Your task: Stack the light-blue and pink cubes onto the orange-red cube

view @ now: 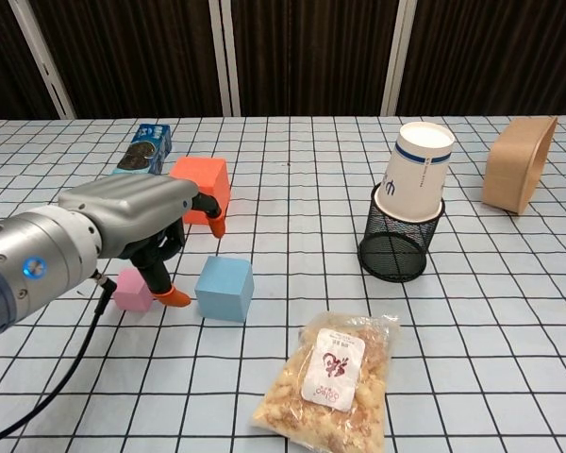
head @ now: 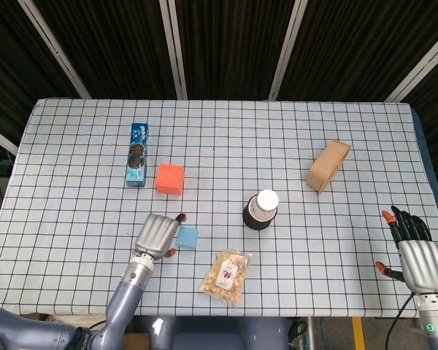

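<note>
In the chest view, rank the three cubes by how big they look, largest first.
1. orange-red cube, largest, though farthest from the camera and partly hidden by the robot hand.
2. light-blue cube.
3. pink cube, clearly smallest, partly hidden by the left robot hand.

The left hand point(head: 156, 234) is seen just beside the light-blue cube point(head: 187, 237) (fingers spread). The orange-red cube point(head: 170, 179) lies farther back.

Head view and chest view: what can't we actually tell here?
- Pink cube: hidden under the left hand in the head view; partly covered in the chest view, so contact is unclear.
- Right hand: outside the chest view; arm cut off by the head view's bottom edge.
- Snack bag label: too small to read.
- Paper cup interior: faces away in both views.
</note>
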You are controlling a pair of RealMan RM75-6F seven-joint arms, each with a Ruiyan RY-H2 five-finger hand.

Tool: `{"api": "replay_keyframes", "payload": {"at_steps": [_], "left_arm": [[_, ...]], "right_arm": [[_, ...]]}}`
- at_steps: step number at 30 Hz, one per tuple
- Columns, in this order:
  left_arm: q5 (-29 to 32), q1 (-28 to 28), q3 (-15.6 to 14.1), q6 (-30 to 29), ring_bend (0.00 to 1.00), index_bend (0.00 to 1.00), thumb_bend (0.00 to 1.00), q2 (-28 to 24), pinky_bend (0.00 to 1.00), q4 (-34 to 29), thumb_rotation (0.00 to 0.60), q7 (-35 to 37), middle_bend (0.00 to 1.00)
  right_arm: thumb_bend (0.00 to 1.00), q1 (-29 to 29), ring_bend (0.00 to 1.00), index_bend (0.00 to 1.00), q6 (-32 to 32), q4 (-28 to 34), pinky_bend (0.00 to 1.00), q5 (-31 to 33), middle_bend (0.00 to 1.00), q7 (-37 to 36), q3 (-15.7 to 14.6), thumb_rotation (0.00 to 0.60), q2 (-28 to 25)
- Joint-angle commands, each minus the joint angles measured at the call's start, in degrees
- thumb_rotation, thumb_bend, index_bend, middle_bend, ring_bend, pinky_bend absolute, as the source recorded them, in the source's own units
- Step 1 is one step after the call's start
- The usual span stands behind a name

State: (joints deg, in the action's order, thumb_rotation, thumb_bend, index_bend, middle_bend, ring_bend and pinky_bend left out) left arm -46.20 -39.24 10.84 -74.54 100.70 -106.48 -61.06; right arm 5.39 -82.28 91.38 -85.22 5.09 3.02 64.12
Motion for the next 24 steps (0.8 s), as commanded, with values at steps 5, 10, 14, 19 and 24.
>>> {"api": "replay_keyframes", "payload": {"at_steps": [5,10,14,19,24], "left_arm": [[0.42,-1.00,-0.23,-0.83,0.74,0.29,0.17,1.00,0.74,1.35,0.600,0.36,0.88],[0.69,-1.69,-0.31,-1.03,0.74,0.31,0.17,1.99,0.74,2.59,0.600,0.94,0.88],[0.98,-2.27,-0.66,-1.00,0.74,0.32,0.19,2.78,0.74,3.57,0.600,0.93,0.88],[1.12,-2.76,-0.82,-1.18,0.74,0.34,0.20,3.56,0.74,4.58,0.600,1.30,0.88],[1.26,-2.98,-1.14,-1.57,0.74,0.36,0.20,3.96,0.74,5.39,0.600,1.45,0.88]], "right_arm": [[0.10,-0.02,0.05,0.07,-0.11,0.03,0.10,-0.08,0.03,-0.21,0.01,0.600,-0.08],[0.10,0.06,0.05,0.07,0.09,-0.03,0.10,-0.04,0.03,-0.09,-0.04,0.600,-0.01],[0.10,0.08,0.05,0.07,0.15,-0.06,0.10,0.16,0.03,0.04,0.04,0.600,0.02],[0.10,0.12,0.05,0.07,0.28,-0.15,0.10,0.27,0.03,-0.24,0.07,0.600,-0.01],[0.10,0.14,0.05,0.07,0.33,-0.18,0.10,0.29,0.03,-0.49,0.06,0.600,-0.06]]}}
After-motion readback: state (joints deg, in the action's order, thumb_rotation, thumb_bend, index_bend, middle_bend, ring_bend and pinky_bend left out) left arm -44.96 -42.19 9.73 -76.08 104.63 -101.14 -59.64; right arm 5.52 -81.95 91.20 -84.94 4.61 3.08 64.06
